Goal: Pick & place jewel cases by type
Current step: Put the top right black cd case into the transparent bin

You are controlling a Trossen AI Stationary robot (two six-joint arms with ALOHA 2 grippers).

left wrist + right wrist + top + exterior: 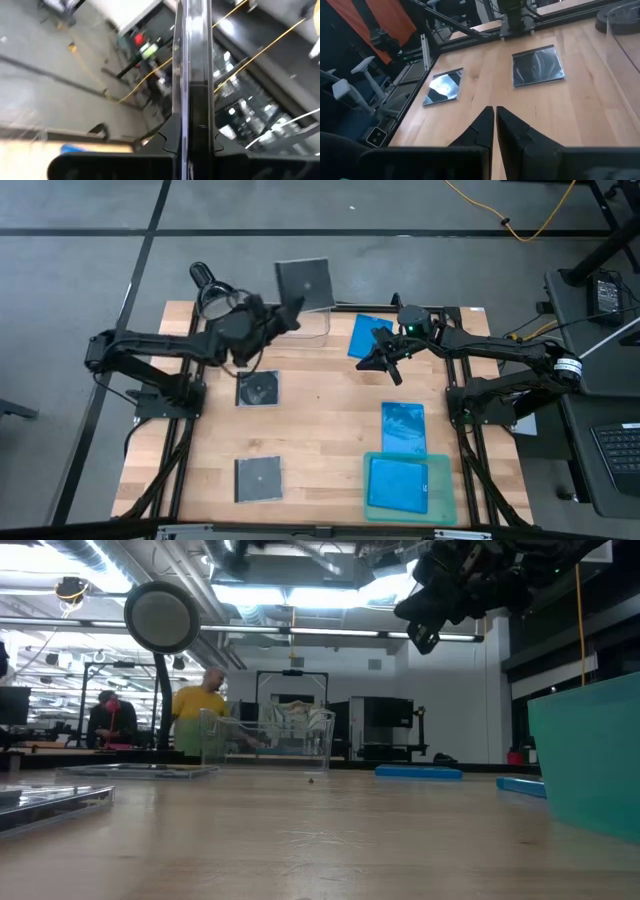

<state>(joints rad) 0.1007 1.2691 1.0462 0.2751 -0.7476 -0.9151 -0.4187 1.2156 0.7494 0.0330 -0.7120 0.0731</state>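
Left gripper (285,315) is raised over the desk's far edge, clamped on the edge of a square grey case (303,284) that it carries in the air; the left wrist view shows that case edge-on between the fingers (200,135). It hangs near the clear bin (318,323) at the far edge, and I can't tell if the bin holds anything yet.

Right gripper (383,361) hovers above the far-right part of the desk (320,430), fingers together, holding nothing.

Progress, as a judgement: roughly early-middle. One blue case (397,484) lies in the teal tray (447,502) at the near-right corner, so that one looks sorted. A second blue case (404,427) lies on the wood just beyond the tray, and a third (366,336) lies near the far edge beside the right gripper. Two square cases are left on the left side: one mid-left (258,388), one near the near-left corner (257,478).

Surface is light wood planks on a black frame. Room: grey floor, yellow cable, another desk with a keyboard at right. The low view shows a lit workshop, with a person in a yellow top (200,710) behind.
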